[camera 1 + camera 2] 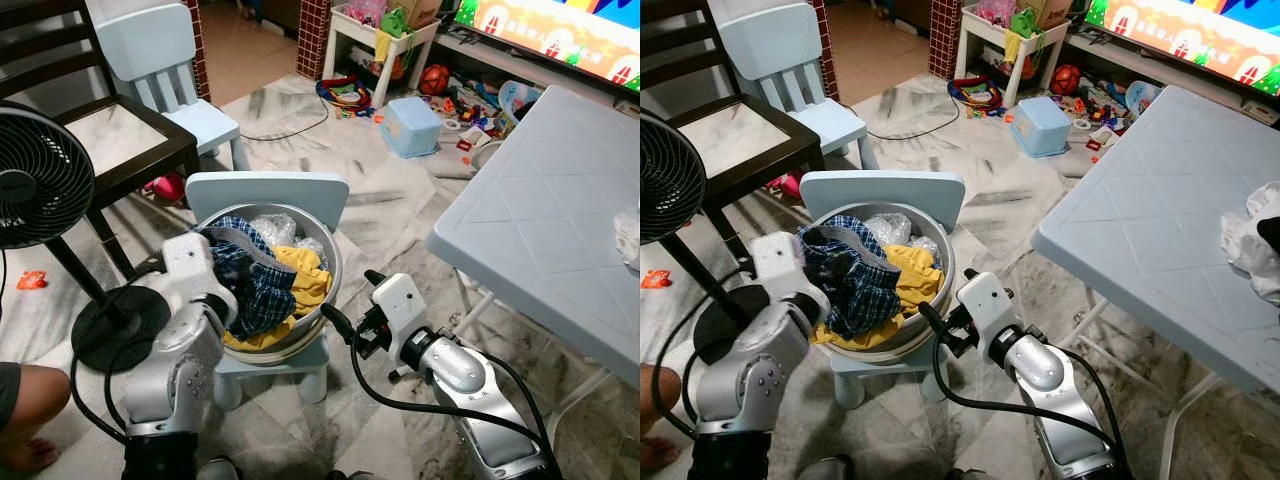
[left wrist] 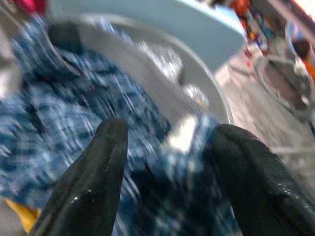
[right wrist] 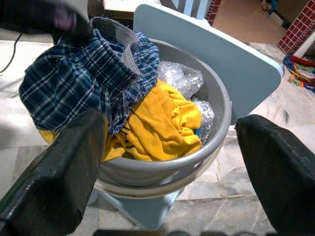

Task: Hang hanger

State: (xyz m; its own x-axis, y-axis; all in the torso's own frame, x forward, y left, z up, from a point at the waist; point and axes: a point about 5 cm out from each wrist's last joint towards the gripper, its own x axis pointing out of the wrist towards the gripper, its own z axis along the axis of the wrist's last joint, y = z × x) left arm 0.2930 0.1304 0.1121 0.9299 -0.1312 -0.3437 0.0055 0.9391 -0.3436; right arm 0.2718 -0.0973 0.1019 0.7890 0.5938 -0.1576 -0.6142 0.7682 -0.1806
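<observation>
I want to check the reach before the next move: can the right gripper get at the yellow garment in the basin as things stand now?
Probably yes. The right gripper is open beside the basin rim, and the yellow garment lies uncovered on that side; the blue plaid shorts cover only its far part.

A grey basin (image 3: pixel 216 118) sits on a pale blue chair (image 1: pixel 265 192) and holds blue, navy and white checked shorts (image 3: pixel 74 83), a yellow garment (image 3: pixel 157 123) and crinkled silvery wrap (image 3: pixel 179 76). The bench (image 1: pixel 560 210) is pale blue-grey with a diamond pattern, the marble floor (image 1: pixel 380 210) white streaked grey. Both pincers have black fingers (image 3: pixel 59 172) on silver arms (image 1: pixel 470 385).
</observation>
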